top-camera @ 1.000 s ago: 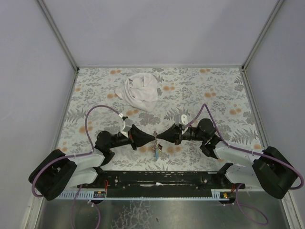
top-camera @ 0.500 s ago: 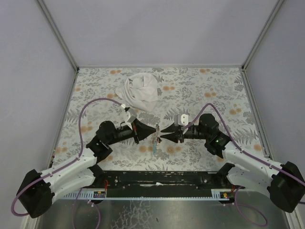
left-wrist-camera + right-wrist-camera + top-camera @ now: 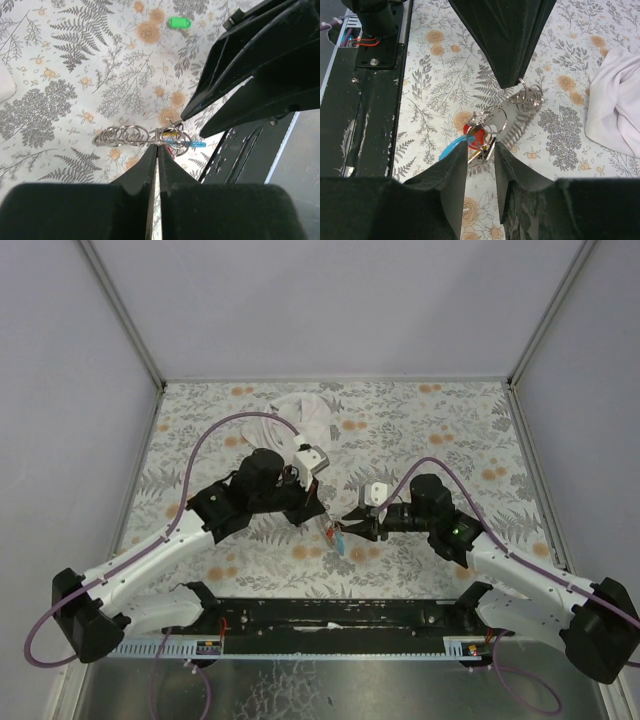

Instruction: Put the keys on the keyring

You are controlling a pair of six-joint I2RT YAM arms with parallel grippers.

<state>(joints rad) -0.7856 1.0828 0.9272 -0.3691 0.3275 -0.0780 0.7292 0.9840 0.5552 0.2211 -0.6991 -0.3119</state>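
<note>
Metal keyring [image 3: 168, 137] pinched between closed left fingers [image 3: 141, 176].

I am looking into a lab test cell: plain grey walls [image 3: 330, 300] in metal framing [image 3: 120, 312] box in a flower-print table [image 3: 450, 430], and the left arm [image 3: 150, 555] and right arm [image 3: 510, 565], trailing purple cables [image 3: 215, 428], are bolted to a black rail [image 3: 340, 615].

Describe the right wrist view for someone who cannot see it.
Jaws of the right gripper open around a keyring with a red key; the left gripper pinches one ring from above. Floral table, white cloth at right.
</note>
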